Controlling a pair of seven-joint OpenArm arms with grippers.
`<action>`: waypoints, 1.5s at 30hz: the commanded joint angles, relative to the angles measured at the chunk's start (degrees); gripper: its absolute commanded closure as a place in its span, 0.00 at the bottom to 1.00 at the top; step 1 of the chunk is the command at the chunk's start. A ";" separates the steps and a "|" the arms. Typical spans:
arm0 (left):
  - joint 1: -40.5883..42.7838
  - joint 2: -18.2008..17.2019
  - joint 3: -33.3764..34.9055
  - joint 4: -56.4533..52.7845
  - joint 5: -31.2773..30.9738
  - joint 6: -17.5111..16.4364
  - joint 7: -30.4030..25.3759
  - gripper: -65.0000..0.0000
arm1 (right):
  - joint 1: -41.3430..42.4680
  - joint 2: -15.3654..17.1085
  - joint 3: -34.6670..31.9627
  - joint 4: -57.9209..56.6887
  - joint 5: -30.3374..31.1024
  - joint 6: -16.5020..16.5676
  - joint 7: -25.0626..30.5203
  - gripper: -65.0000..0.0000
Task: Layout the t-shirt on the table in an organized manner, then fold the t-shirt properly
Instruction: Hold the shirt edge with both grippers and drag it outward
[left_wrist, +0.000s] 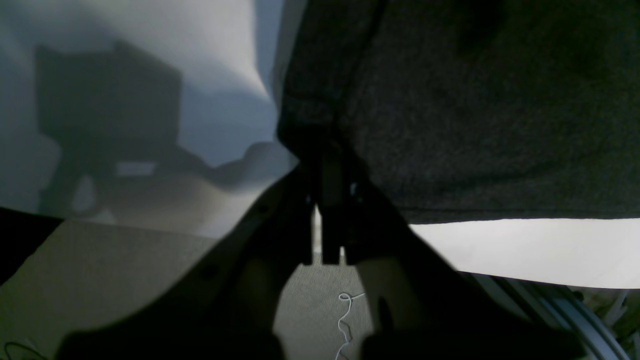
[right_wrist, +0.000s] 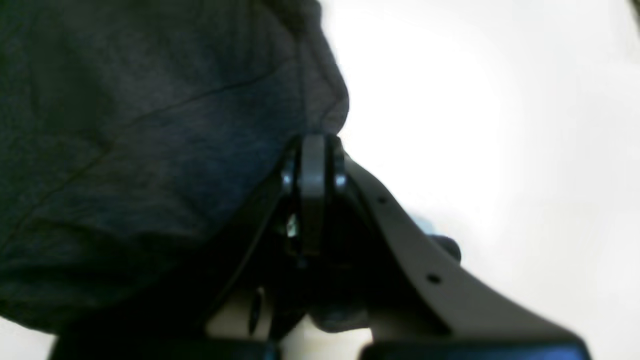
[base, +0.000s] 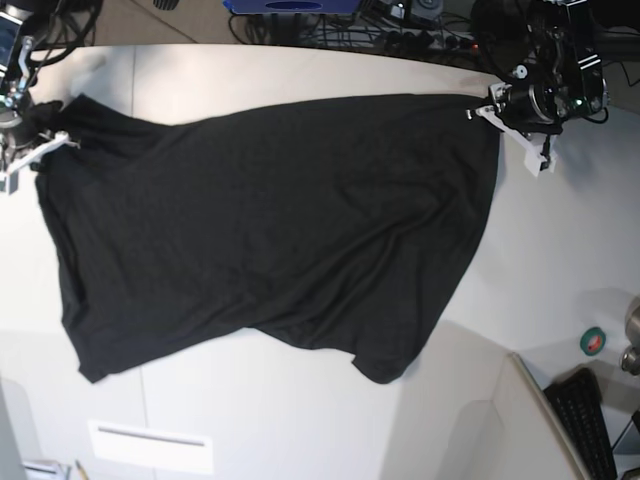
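The black t-shirt (base: 270, 220) hangs spread wide over the white table (base: 300, 70), stretched between both arms, its lower part draping toward the table's near side. My left gripper (base: 492, 108) is at the far right, shut on the shirt's upper right corner; in the left wrist view its jaws (left_wrist: 326, 165) pinch the dark fabric (left_wrist: 475, 110). At the far left, my right gripper (base: 42, 132) is shut on the shirt's upper left corner; in the right wrist view the closed gripper (right_wrist: 313, 150) holds the edge of the cloth (right_wrist: 150, 150).
A green tape roll (base: 594, 341) and a black keyboard (base: 585, 420) lie at the lower right beyond the table's edge. Cables and a blue object (base: 290, 5) sit behind the table. A white label (base: 150, 445) is at the near left.
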 joint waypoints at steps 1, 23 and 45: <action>0.09 -0.63 -0.32 1.02 -0.33 -0.25 -0.39 1.00 | 0.20 0.35 0.08 1.27 0.54 0.37 1.07 1.00; 0.09 -0.80 -0.32 0.67 -0.33 -0.25 -0.39 1.00 | 6.09 -5.63 12.22 7.68 0.89 0.90 -8.16 0.49; 0.18 -0.80 -0.32 0.67 -0.33 -0.25 -0.39 1.00 | 11.19 -2.11 12.39 -11.22 0.80 5.47 -8.16 0.56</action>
